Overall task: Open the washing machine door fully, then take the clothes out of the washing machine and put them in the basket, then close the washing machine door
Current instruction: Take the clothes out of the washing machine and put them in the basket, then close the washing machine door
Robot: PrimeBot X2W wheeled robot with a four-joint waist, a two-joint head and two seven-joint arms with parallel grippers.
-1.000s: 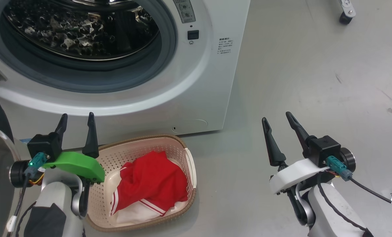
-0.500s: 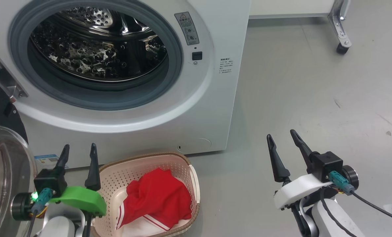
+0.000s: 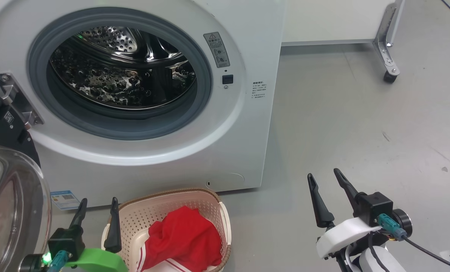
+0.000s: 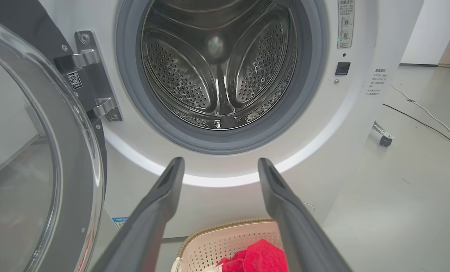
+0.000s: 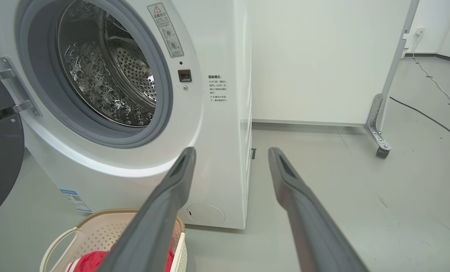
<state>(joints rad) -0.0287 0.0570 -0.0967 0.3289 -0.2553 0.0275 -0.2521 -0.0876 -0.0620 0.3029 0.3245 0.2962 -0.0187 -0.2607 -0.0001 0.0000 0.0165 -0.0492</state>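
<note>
One garment lies in one basket; left fingers and right fingers spread, empty.

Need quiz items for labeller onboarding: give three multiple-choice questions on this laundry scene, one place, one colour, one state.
1. Where are the clothes? A in the drum; B on the floor; C in the basket.
2. The clothes are mainly: A red; B blue; C green.
3. The washer door is: A shut; B swung open; C taken off.
Answers: 1 C, the fabric lies inside the basket in front of the washer. 2 A, red with white trim. 3 B, it hangs on its hinge left of the opening, leaving the drum exposed.
</note>
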